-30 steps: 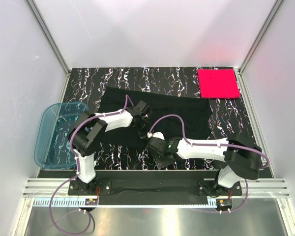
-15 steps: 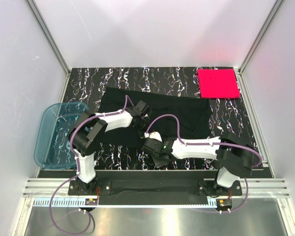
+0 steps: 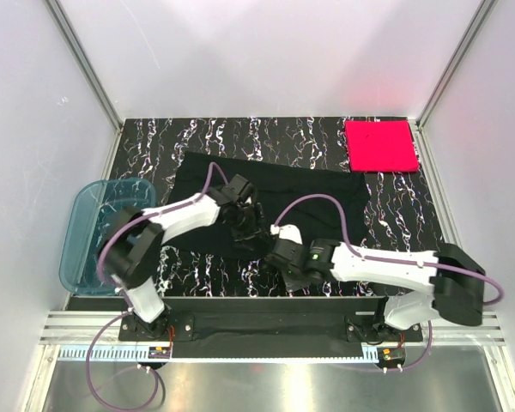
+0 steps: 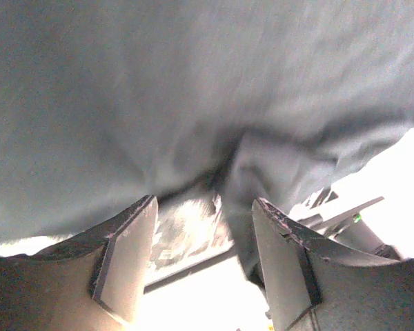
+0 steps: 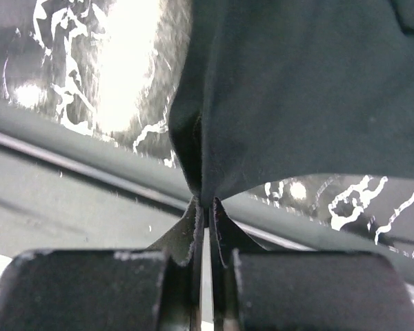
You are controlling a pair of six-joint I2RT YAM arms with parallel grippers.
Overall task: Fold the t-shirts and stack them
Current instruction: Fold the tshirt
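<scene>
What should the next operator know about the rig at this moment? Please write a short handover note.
The left gripper is open, jaws apart just over the black t-shirt, holding nothing.
The right gripper is shut on the near edge of the black t-shirt.
The pink t-shirt lies as a folded square at the far right corner of the table.
Done: the pink t-shirt is folded.
Left: fold the black t-shirt, which lies mostly spread mid-table, then stack the two.

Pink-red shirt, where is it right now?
Top view: pink-red shirt lies folded in the table's far right corner, just beyond the black shirt.
</scene>
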